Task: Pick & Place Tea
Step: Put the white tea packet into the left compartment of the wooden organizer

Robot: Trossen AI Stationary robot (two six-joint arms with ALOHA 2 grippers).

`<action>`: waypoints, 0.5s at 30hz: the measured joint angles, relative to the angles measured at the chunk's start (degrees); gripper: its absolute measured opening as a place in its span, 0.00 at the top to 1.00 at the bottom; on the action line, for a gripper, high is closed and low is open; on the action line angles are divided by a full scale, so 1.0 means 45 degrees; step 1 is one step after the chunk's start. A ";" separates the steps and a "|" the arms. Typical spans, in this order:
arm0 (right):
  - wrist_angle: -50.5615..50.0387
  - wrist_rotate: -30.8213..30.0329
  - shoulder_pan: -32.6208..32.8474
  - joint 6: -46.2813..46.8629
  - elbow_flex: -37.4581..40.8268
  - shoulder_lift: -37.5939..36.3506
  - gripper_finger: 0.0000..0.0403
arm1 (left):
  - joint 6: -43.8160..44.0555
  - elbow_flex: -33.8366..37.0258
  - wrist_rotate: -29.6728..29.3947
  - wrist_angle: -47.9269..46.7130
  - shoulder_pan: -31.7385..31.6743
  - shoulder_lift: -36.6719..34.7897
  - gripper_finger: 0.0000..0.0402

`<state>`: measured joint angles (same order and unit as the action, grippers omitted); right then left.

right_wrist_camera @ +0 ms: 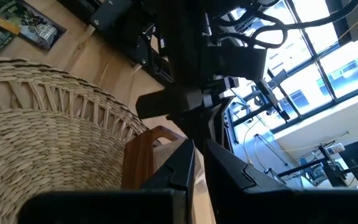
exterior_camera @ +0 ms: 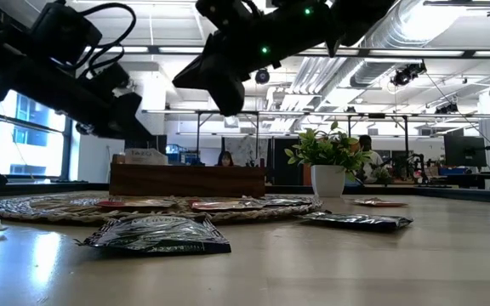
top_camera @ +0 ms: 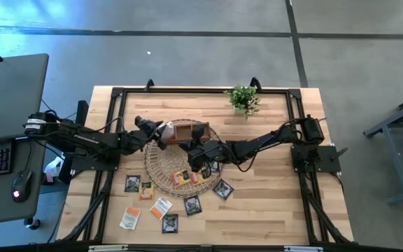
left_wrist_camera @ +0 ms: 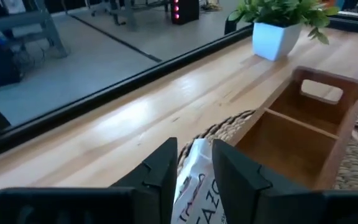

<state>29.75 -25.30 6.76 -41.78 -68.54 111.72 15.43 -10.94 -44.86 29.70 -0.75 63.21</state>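
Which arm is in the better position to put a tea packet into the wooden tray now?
Left: its gripper has a white packet between its fingers beside the wooden tray.

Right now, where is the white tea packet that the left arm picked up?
In the high view the white tea packet sits between the left gripper fingers, at the wooden tray left end, over the woven mat far edge.
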 joint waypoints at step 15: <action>-0.0178 -0.0437 0.0000 -0.0092 -0.0001 0.0005 0.92 | -0.0779 -0.2041 0.3935 -0.3866 0.0005 -0.4040 0.75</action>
<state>28.95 -27.27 6.76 -42.19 -68.55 111.74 11.93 -20.12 -27.16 12.31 -0.73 45.03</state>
